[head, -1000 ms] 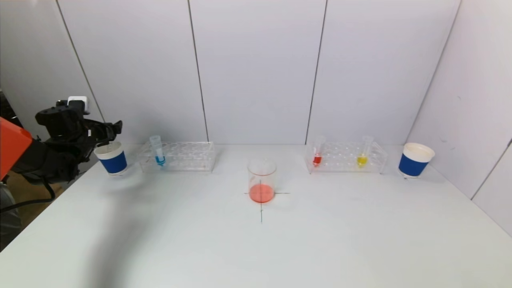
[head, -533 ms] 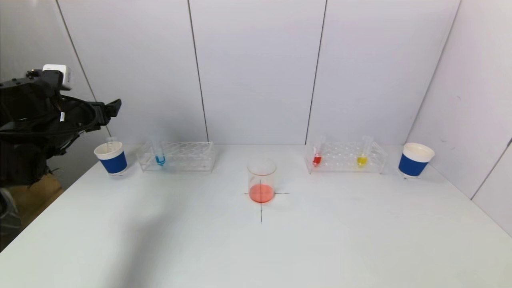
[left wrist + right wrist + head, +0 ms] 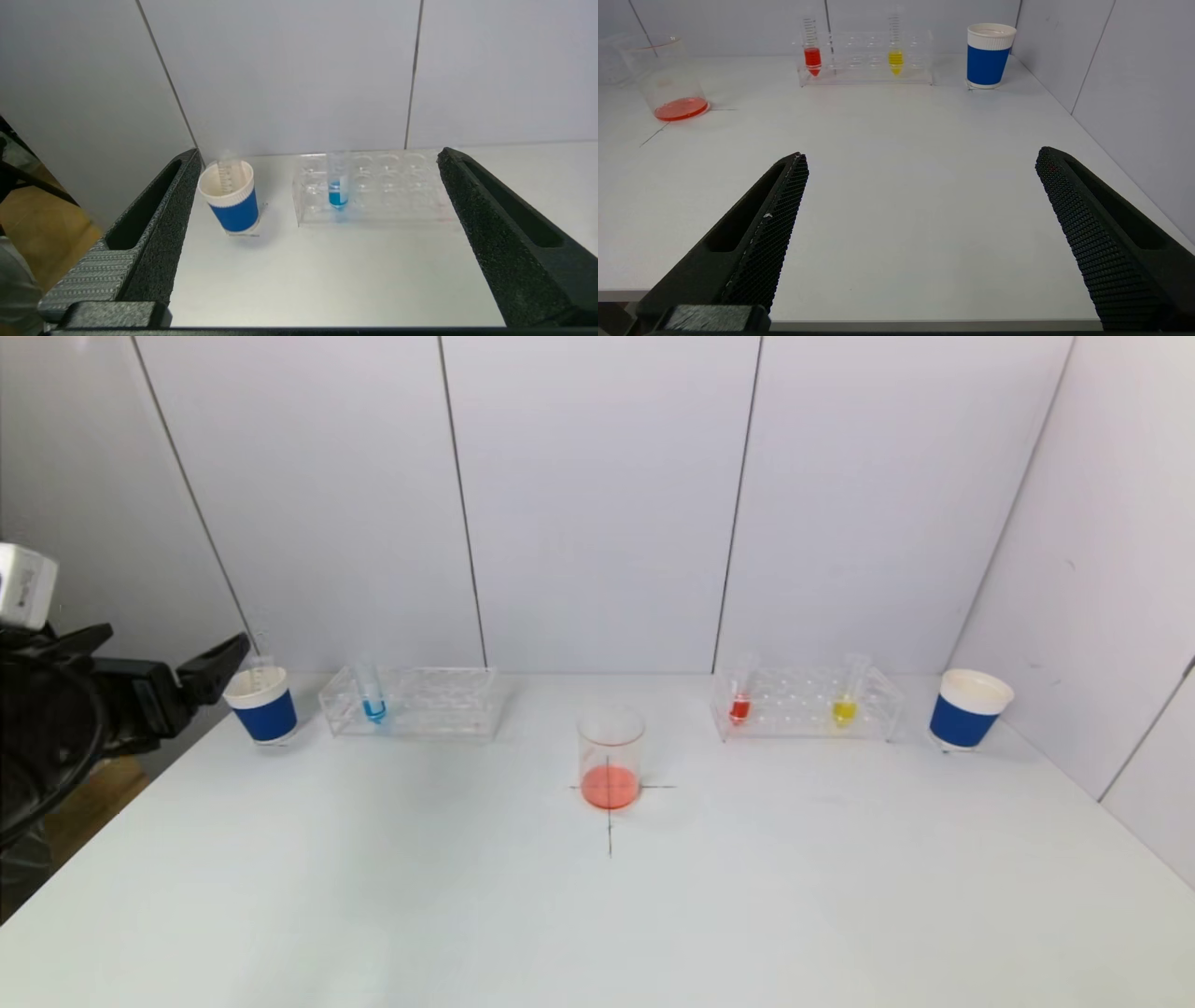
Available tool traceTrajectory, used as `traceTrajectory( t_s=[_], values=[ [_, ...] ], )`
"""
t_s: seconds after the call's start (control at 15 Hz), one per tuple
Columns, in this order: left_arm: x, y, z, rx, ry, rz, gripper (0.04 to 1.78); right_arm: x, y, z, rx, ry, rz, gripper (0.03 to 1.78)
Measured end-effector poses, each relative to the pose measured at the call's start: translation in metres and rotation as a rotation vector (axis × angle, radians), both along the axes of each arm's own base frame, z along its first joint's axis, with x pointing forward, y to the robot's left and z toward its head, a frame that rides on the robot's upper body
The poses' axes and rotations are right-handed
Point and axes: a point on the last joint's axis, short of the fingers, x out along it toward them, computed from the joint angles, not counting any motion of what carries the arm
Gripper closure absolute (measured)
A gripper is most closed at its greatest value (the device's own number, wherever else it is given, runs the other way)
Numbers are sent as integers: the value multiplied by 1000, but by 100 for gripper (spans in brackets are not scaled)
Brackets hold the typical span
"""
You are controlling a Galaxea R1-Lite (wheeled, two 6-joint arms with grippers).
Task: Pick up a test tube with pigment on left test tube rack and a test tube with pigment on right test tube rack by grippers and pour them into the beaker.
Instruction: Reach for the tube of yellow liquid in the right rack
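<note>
The left test tube rack (image 3: 439,702) holds a test tube with blue pigment (image 3: 372,696) near its left end, also seen in the left wrist view (image 3: 337,189). The right test tube rack (image 3: 794,705) carries a red tube (image 3: 740,698) and a yellow tube (image 3: 845,700). The beaker (image 3: 611,756) stands at the table's centre cross with orange-red liquid in its bottom. My left gripper (image 3: 168,649) hangs open and empty off the table's left edge, short of the blue cup. My right gripper (image 3: 922,154) is open and empty over the near table edge.
A blue-banded paper cup (image 3: 261,705) left of the left rack holds an empty clear tube (image 3: 227,172). A second such cup (image 3: 969,709) stands right of the right rack. White walls close the back and right side.
The left gripper has drawn back to the left from over the left cup, rising and then dropping. An empty tube now shows standing in that cup.
</note>
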Motion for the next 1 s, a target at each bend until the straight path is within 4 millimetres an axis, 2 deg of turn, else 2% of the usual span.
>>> traceTrajectory(
  t_s=[0.27,0.6,0.8,1.0],
  values=[
    [-68,-5,-17,-2,6,-21,6,0,0,0,0,0,0,4],
    [-142,-10,-36,-9,52,-73,6,0,0,0,0,0,0,4],
    [-178,-13,-54,-19,94,-87,6,0,0,0,0,0,0,4],
    [-200,-14,-73,-29,100,-73,6,0,0,0,0,0,0,4]
  ],
)
